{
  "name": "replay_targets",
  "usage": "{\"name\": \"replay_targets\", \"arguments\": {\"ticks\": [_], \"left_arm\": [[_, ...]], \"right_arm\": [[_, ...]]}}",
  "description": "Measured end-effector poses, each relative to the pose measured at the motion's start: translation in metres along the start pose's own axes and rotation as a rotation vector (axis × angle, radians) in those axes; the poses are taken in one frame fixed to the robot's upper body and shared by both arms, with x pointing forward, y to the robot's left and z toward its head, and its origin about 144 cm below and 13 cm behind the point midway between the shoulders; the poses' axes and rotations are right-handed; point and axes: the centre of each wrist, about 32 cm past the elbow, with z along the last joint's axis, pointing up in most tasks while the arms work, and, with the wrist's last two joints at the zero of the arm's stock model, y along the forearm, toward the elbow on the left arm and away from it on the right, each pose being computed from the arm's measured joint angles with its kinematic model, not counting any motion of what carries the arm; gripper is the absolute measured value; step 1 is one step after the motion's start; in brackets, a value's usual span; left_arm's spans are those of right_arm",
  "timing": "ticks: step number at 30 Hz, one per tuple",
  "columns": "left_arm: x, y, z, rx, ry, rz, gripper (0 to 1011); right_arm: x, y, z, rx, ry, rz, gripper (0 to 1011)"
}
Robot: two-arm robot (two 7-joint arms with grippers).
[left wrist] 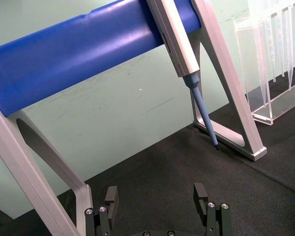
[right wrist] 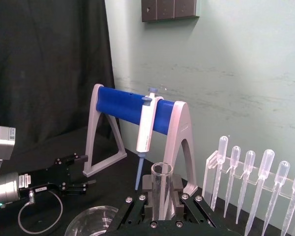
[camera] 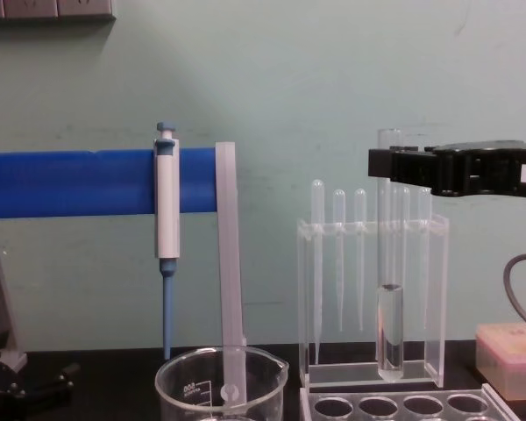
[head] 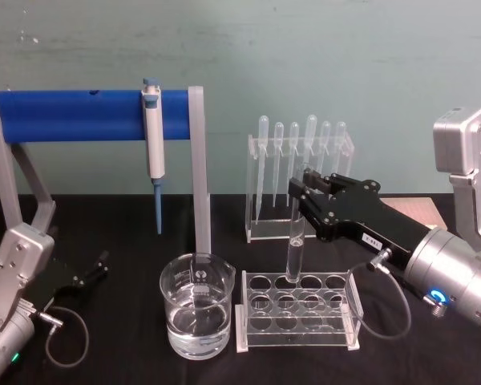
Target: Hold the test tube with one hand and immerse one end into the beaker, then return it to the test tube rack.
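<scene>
The right claw (head: 298,189) is clamped on the tube (head: 294,241) just under its rim. The tube hangs upright with its round bottom just over a back-row hole of the rack (head: 301,343). From the chest view the bottom looks clear of the rack top, and there is some liquid in the tube's lower part. The beaker (head: 194,295), part full of clear liquid, stands just beside the rack on its left. The left claw (head: 103,269) sits low at the far left, fingers apart, idle. I cannot tell whether the tube is bound for the beaker or for the rack. Either way the grip should be firm and the tube plumb. For the beaker, lift the tube above the glass rim before going sideways, then dip only the bottom end without knocking the wall. For the rack, centre it over the hole and lower slowly before letting go.
</scene>
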Motion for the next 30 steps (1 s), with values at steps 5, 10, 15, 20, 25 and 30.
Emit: {"name": "replay_targets", "arguments": {"ticks": [5,10,15,20,25,30], "left_arm": [[0.0000,0.0000,0.0000,0.000,0.000,0.000,1000],[0.0000,0.0000,0.0000,0.000,0.000,0.000,1000],[0.0000,0.0000,0.0000,0.000,0.000,0.000,1000],[0.0000,0.0000,0.0000,0.000,0.000,0.000,1000],[0.0000,0.0000,0.0000,0.000,0.000,0.000,1000],[0.0000,0.0000,0.0000,0.000,0.000,0.000,1000]], "right_arm": [[0.0000,-0.0001,-0.0001,0.000,-0.001,-0.001,226],[0.0001,-0.0001,-0.0003,0.000,-0.002,-0.002,226],[0.0002,-0.0001,-0.0004,0.000,-0.002,-0.002,226],[0.0002,-0.0001,-0.0004,0.000,-0.003,-0.002,226],[0.0002,-0.0001,-0.0004,0.001,-0.003,-0.002,226],[0.0002,-0.0001,-0.0004,0.001,-0.003,-0.002,226]]}}
